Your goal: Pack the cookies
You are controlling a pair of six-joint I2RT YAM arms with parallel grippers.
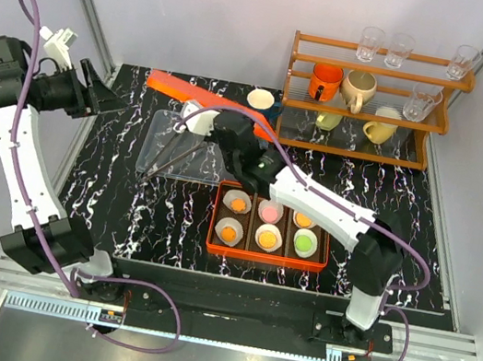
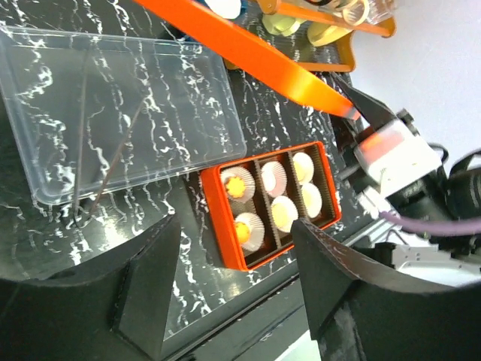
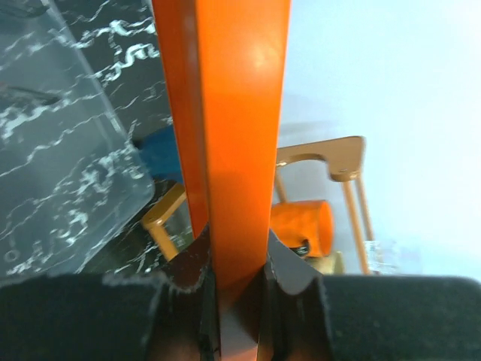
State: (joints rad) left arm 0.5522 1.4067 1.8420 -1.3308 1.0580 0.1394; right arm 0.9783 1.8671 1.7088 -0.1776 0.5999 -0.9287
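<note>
- Clamped tight on an orange panel [image 3: 240,113] with the right gripper [image 3: 233,259], both fingers [image 3: 192,271] pressed flat against its faces. Gripped near one end, so most of it sticks out way past the fingertips.
- Biggest worry imo: with that much overhang, could pivot or slide out from between the pads on a quick swing.
- Can't tell whether the far end is off the table. If not, likely to scrape or shove the clear lid [image 1: 173,145] lying flat just under and beside those fingers.
- Also a blue mug just beyond the panel on the far side of the fingertips, with the mug rack [image 1: 386,156] further out. Easy to clip either one on a wide sweep.
- Nothing held in the left gripper [image 2: 234,226]: fingers spread wide apart, hanging high and off to the side.
- Seen straight down the gap between those left fingers: all six cookies [image 1: 269,212], each in a paper cup, one per compartment of the orange tray [image 1: 265,258]. Looks basically packed, probably just needs covering.
- Behind and below the right fingers, right under that forearm, so a low elbow while turning back could nudge the tray or tip a cup.
- Lining the panel up blind seems dicey too: no tray visible from the right wrist view, so could land crooked and squash the cups.
</note>
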